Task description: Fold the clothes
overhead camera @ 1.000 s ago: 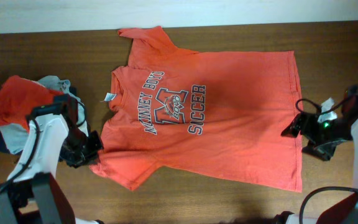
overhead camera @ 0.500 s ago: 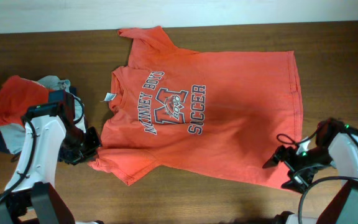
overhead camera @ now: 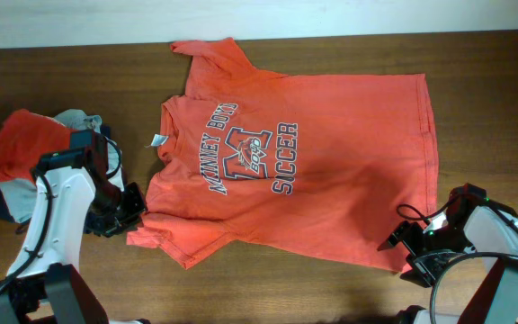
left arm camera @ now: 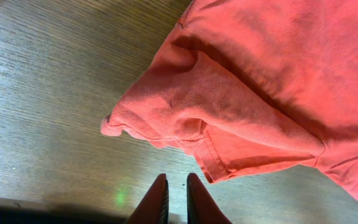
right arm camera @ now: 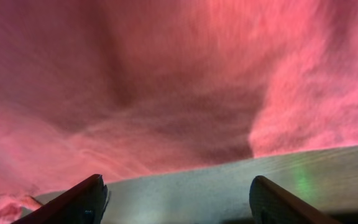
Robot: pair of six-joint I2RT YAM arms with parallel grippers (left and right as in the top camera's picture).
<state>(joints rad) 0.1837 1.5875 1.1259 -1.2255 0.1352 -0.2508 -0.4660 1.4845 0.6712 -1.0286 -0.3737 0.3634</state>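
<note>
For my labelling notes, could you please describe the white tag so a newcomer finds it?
On the wooden table lies a large orange T-shirt. At its collar, left of the lettering, sits the tag: tiny and white, unlike everything around it.

This looks like a robot test bench in a lab or workshop: a left arm [overhead camera: 58, 211] and a right arm [overhead camera: 500, 225], white with black joints, stand at the near edge of a dark wood-grain worktop [overhead camera: 61, 85], an orange-red T-shirt [overhead camera: 349, 162] spread between them. A pale band [overhead camera: 241, 18] borders the far edge; the room beyond is out of view.
</note>
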